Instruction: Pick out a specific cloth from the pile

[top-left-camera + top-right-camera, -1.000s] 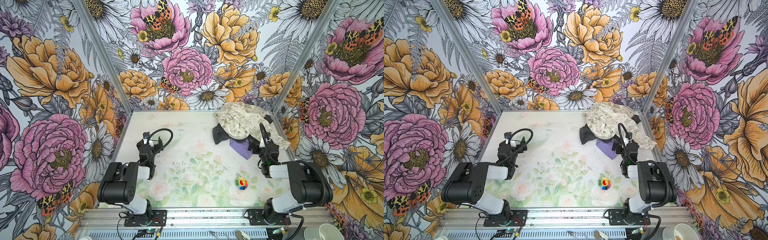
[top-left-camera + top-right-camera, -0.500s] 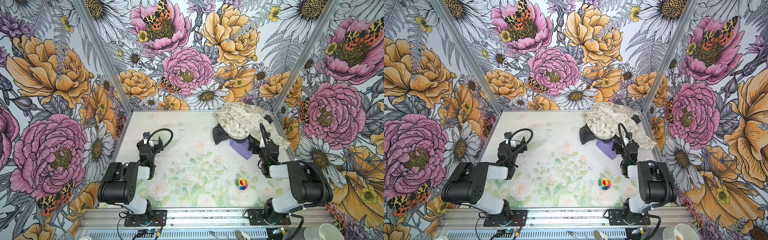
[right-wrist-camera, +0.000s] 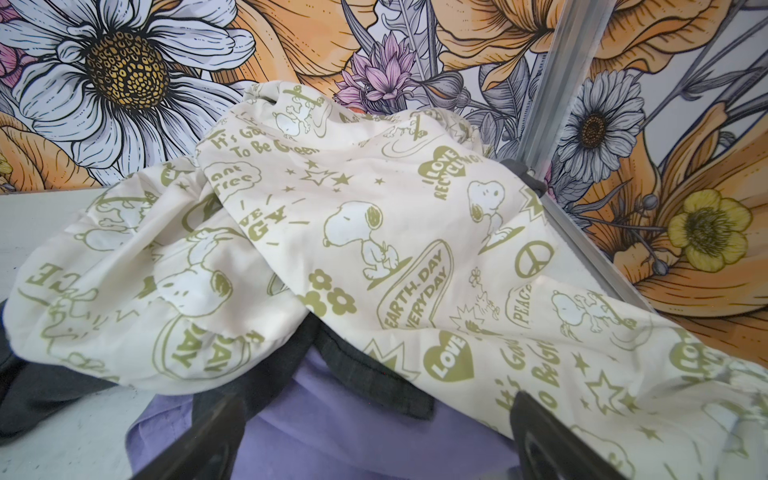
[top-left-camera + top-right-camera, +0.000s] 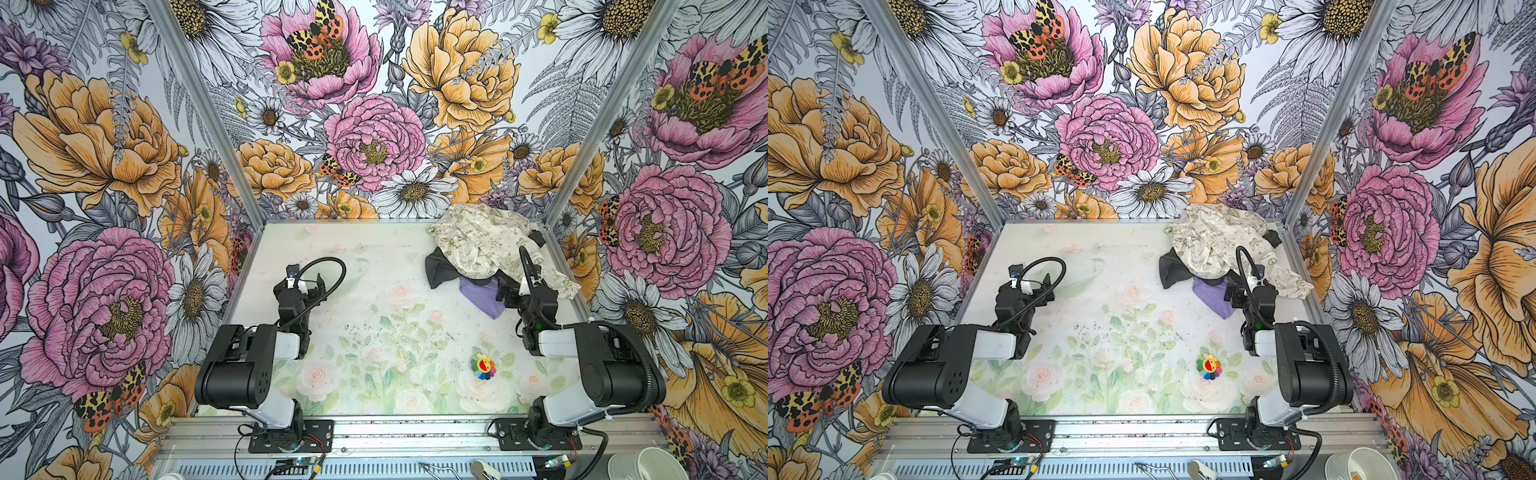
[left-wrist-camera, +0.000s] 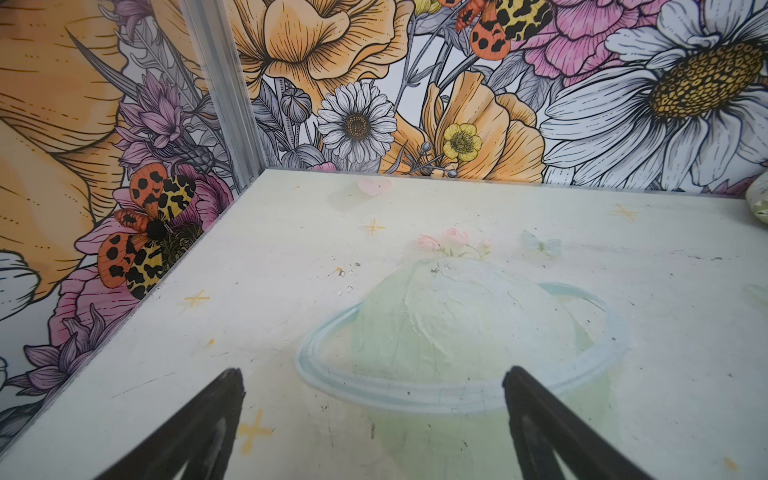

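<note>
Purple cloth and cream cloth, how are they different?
The purple cloth is plain; the cream cloth has green cartoon prints. The purple cloth lies underneath with only part of it peeking out; the cream cloth sits on top, spread wide. Much more of the cream cloth shows than of the purple cloth. Both are soft, rumpled and heaped together.

Floral-print walls (image 4: 374, 137), pale flowered tabletop (image 4: 374, 266)

Right gripper (image 3: 376, 399) jaws spread wide, fingertips (image 3: 224, 419) low over the lavender cloth (image 3: 353, 444), contact unclear. From the gripper, at 12 o'clock, a cream Snoopy-print cloth (image 3: 374, 232) drapes over a black cloth (image 3: 365, 370) that overlaps the lavender one. More black at 10 o'clock on the white table (image 3: 41, 216). Aluminium corner post (image 3: 552, 83) at 1 o'clock, floral wall (image 3: 124, 70) behind.
</note>
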`<state>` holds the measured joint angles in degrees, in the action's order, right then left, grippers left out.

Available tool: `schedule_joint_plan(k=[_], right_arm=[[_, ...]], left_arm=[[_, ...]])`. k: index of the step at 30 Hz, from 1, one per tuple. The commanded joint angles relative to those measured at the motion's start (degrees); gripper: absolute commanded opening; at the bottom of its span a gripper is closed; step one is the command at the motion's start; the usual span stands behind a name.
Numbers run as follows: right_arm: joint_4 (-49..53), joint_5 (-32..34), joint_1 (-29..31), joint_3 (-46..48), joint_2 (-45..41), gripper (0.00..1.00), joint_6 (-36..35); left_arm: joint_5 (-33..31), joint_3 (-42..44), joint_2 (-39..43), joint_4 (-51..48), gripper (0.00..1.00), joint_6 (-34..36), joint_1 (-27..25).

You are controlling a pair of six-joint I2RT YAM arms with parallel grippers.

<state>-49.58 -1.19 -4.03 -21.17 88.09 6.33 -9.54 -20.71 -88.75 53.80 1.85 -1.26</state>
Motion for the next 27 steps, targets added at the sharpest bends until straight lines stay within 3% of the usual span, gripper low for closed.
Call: schedule_joint_plan(k=[1,7,12,15,19,22,27], right_arm=[[-1.0,1.0,0.6,-1.0,0.1,1.00,-0.5],[2.2,2.0,0.8,-1.4,-3.0,1.00,-0.5],[8.8,5.3,0.9,0.1,-13.2,1.00,0.9],[19.9,6.8,0.9,-1.3,-22.0,1.00,3.8],[34.2,5.6,1.0,-4.5,-33.3,0.99,8.9],[41.5,4.2,1.1,-6.2,-39.3,0.98,12.3],[52.3,1.0,1.2,-9.4,-42.0,0.95,16.9]], left_arm=[[1.2,-1.0,-0.1,0.0,0.99,-1.1,0.7],[0.4,1.4,1.1,3.5,0.99,-0.7,0.2],[-5.8,5.5,11.4,2.2,0.99,1.1,-3.2],[-11.3,2.9,23.7,-14.4,0.99,-0.1,-7.2],[-15.8,-2.7,39.3,-38.0,0.99,-6.8,-12.8],[-15.4,-5.6,48.3,-48.8,0.99,-12.0,-17.0],[-10.8,-13.5,55.1,-66.8,0.99,-17.7,-21.9]])
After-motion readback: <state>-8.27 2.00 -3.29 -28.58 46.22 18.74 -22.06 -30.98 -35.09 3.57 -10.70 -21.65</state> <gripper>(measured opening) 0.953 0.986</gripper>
